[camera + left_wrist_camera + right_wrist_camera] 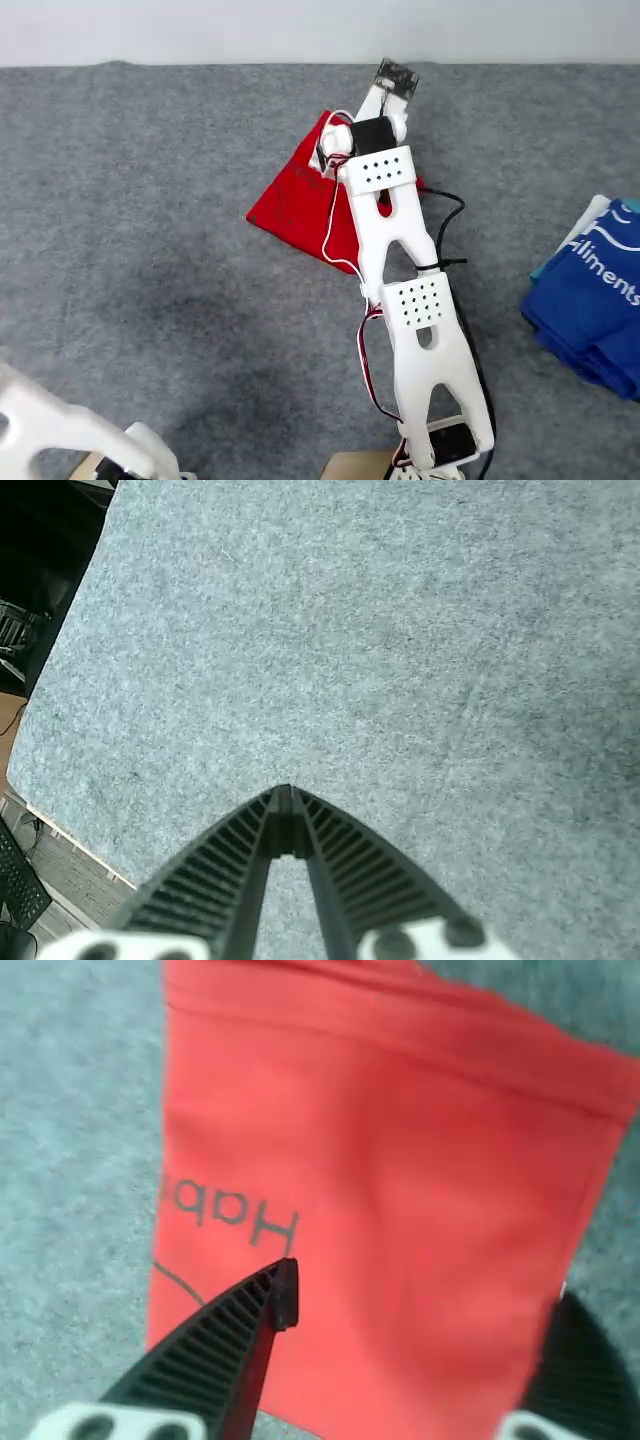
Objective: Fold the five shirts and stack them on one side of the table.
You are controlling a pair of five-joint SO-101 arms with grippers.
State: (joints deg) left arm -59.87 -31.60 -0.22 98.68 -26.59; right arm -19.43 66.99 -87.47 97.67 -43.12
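Right arm: white moulded links, forked at their ends, two of them bearing panels of small round holes. Black servo block at the wrist. Red and white wires run loose along one side; a black cable loops along the other.

Left arm: same white plastic, smooth.

Left gripper: two black fingers with ribbed faces, tapering to points, on a white base with dark screw heads.

Right gripper: a like black ribbed finger on a white mount; the other finger black, blurred.
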